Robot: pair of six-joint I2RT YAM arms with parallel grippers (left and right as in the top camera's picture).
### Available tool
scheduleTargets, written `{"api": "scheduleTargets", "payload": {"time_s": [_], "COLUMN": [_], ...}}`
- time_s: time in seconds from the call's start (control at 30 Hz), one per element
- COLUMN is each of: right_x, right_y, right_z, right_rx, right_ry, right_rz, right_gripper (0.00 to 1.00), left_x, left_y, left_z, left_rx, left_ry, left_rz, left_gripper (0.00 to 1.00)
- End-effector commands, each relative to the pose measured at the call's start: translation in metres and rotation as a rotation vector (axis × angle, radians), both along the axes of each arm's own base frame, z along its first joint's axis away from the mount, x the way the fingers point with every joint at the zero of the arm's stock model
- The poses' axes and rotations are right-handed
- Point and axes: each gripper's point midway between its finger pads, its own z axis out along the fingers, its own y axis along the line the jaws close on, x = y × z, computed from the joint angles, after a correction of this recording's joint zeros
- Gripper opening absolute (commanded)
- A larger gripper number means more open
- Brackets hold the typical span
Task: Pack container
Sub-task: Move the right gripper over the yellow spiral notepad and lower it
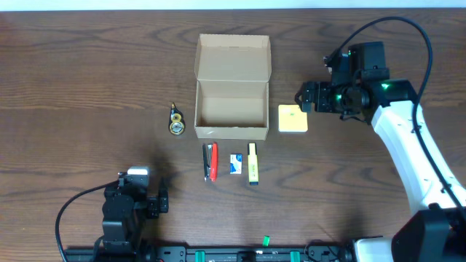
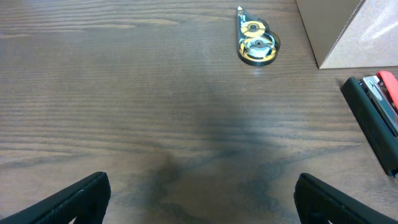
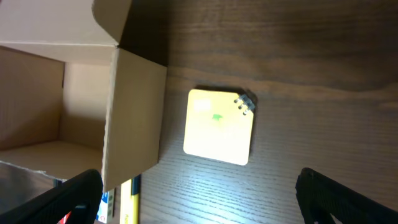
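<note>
Both grippers are released and hold nothing. The right gripper (image 1: pixel 303 95), jaws spread wide, is near the far right corner of the sticky-note pad (image 1: pixel 293 118). The left gripper (image 1: pixel 163 198), just as wide, is over the wood table (image 1: pixel 73 87) near its front left.

The cardboard box (image 1: pixel 231 132) stands mid-table with its lid (image 1: pixel 233 57) folded back. The pale yellow pad lies just beside its right wall. A tape roller (image 1: pixel 175 120) lies near its left side. In front of it a red-and-black stapler (image 1: pixel 210 161), a small blue-and-white packet (image 1: pixel 236 164) and a yellow marker (image 1: pixel 253 163) lie in a row.
</note>
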Motion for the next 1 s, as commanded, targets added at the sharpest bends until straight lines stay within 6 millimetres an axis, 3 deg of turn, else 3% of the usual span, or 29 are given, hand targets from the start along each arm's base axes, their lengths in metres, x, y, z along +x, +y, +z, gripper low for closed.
{"api": "scheduleTargets", "payload": {"time_s": [0.0, 0.43, 0.77, 0.97], "right_x": [0.006, 0.030, 0.041, 0.036], "right_y": [-0.001, -0.004, 0.002, 0.020], "right_z": [0.002, 0.015, -0.028, -0.048], "right_rx": [-0.041, -0.130, -0.187, -0.200], "right_ry": [-0.007, 0.036, 0.263, 0.303], "right_rz": [-0.045, -0.111, -0.068, 0.033], "right_gripper": [0.99, 0.99, 0.99, 0.99], "left_x": [0.000, 0.000, 0.000, 0.000], "left_y": [0.004, 0.004, 0.004, 0.004], "left_z": [-0.004, -0.004, -0.004, -0.004], "left_rx": [0.025, 0.025, 0.025, 0.025], "left_ry": [0.006, 0.006, 0.006, 0.006], "left_rz": [0.008, 0.008, 0.008, 0.008], "left_gripper": [0.95, 0.95, 0.95, 0.95]}}
